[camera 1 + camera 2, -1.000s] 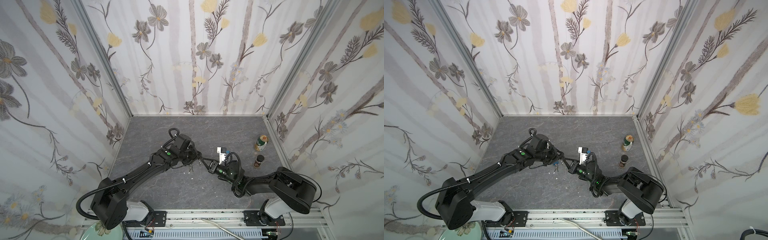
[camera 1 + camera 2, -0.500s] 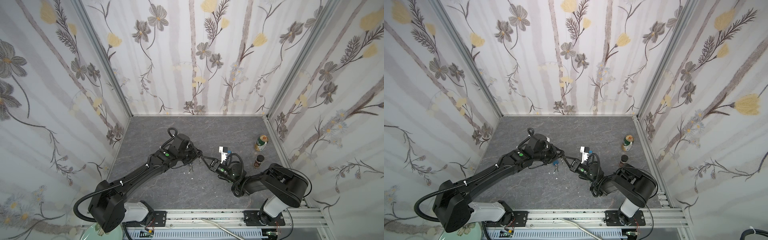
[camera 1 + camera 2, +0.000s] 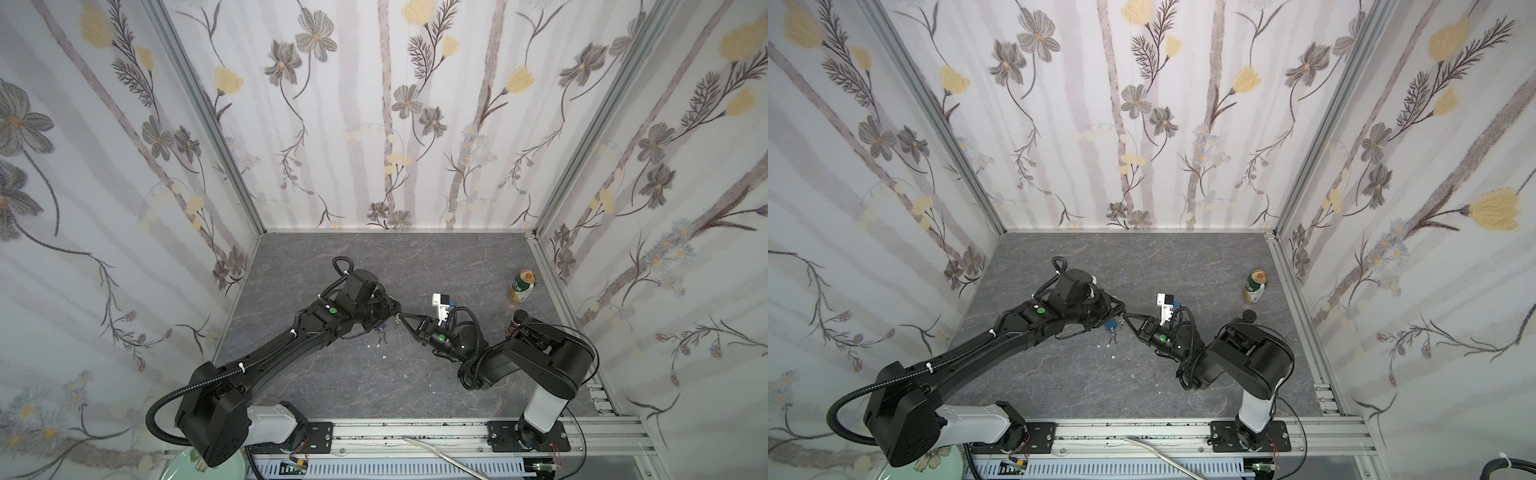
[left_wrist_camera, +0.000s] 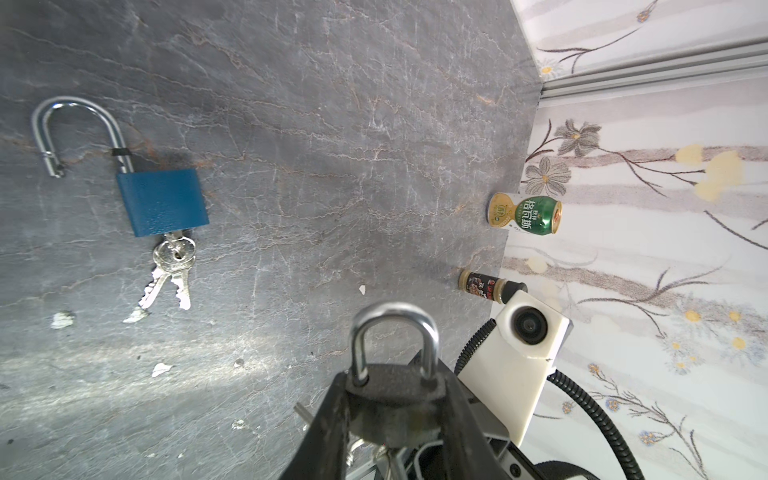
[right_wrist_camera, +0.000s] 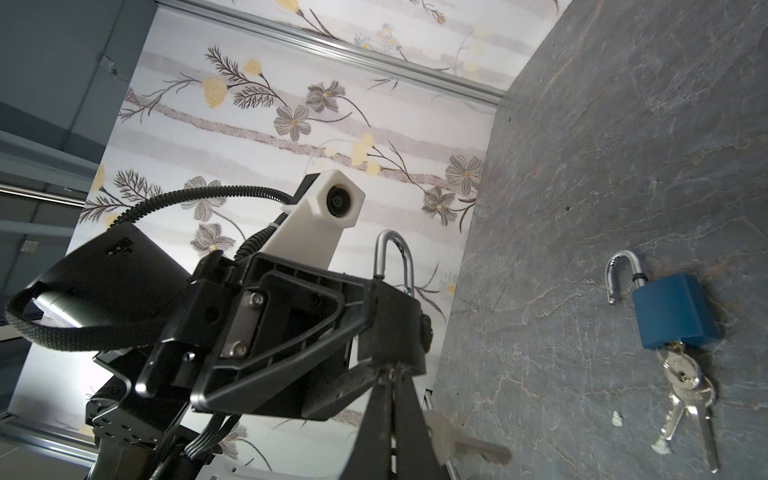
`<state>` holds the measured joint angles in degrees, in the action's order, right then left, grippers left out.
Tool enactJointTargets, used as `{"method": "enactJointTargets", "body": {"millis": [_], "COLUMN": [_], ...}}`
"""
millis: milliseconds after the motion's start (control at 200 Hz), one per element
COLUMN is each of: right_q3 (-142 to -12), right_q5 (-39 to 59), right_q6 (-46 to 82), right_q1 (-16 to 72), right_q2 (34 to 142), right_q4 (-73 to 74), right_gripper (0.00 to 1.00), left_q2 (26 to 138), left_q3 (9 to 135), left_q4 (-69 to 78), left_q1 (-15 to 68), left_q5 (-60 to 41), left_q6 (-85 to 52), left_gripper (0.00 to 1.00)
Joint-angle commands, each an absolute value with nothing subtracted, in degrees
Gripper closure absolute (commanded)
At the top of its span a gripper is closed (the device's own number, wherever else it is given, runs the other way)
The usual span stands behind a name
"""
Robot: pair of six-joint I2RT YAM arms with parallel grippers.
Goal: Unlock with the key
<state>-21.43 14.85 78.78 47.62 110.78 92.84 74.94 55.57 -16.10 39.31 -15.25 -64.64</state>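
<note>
1. First, nearest our wrists, the left gripper is clamped across the body of the black padlock. It holds the lock off the table, with one finger on each side.
2. Its steel shackle sits with both legs in the body, so we judge this lock not yet unlocked.
3. At the end of the body away from the shackle, the right gripper has its fingers pressed together against the keyhole end. We cannot see what they pinch. A spare key dangles beside them, which suggests a key head sits between the pads.
4. We expect the padlock to be dense, rigid and a little slick on its dark sides. The body is therefore the place to hold it, leaving the shackle free to spring.
5. We take the key to be thin, stiff and small. It is best held by its flat head and turned about its own axis, since a skewed twist could slip the head out or strain the blade.
6. Farther out, the blue padlock lies flat on the table. Its shackle is swung open and a bunch of keys is in its keyhole, so it looks already done.
7. Farthest, the spice bottle and the green can stand near the side wall, well apart from the work.
</note>
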Motion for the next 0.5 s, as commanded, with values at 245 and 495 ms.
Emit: {"method": "enactJointTargets", "body": {"millis": [245, 495], "right_q3": [-17.7, -15.29], "right_q5": [17.62, 14.83], "right_q6": [73.09, 66.95], "right_q1": [46.3, 48.64], "right_q2": [106.01, 102.94], "right_q4": [90.68, 83.29], "right_gripper": [0.83, 0.73], "left_q2": [75.14, 77.03], "left_q3": [56.68, 57.34], "left_q4": [-11.72, -15.54], "left_q1": [38.81, 38.67], "left_q5": [-18.24, -18.08], "left_q6": [-66.22, -66.53], "left_gripper": [0.99, 0.98]}}
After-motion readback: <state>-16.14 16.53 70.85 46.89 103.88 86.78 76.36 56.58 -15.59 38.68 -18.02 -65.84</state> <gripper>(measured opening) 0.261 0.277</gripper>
